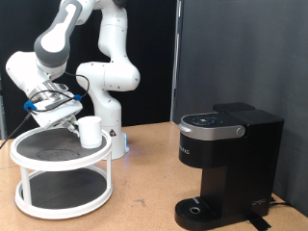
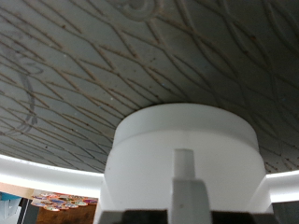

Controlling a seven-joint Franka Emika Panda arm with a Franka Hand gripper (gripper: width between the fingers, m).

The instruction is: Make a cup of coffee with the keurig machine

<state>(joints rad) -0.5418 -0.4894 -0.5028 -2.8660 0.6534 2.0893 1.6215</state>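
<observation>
The white cup [image 1: 89, 131] stands upright on the top tier of a white round two-tier stand [image 1: 60, 159] at the exterior view's left. My gripper [image 1: 69, 115] is right beside the cup, on its left in the exterior view, just above the tier's dark patterned mat. In the wrist view the cup [image 2: 187, 140] fills the lower middle, very close, with its handle in front of its wall. My fingers show at the bottom edge, one on each side of the handle. The black keurig machine [image 1: 226, 164] stands at the exterior view's right with its lid down and nothing on its round drip base [image 1: 197, 207].
The robot's white base [image 1: 106, 96] stands behind the stand. The wooden table top [image 1: 144, 192] stretches between the stand and the machine. A dark curtain hangs behind.
</observation>
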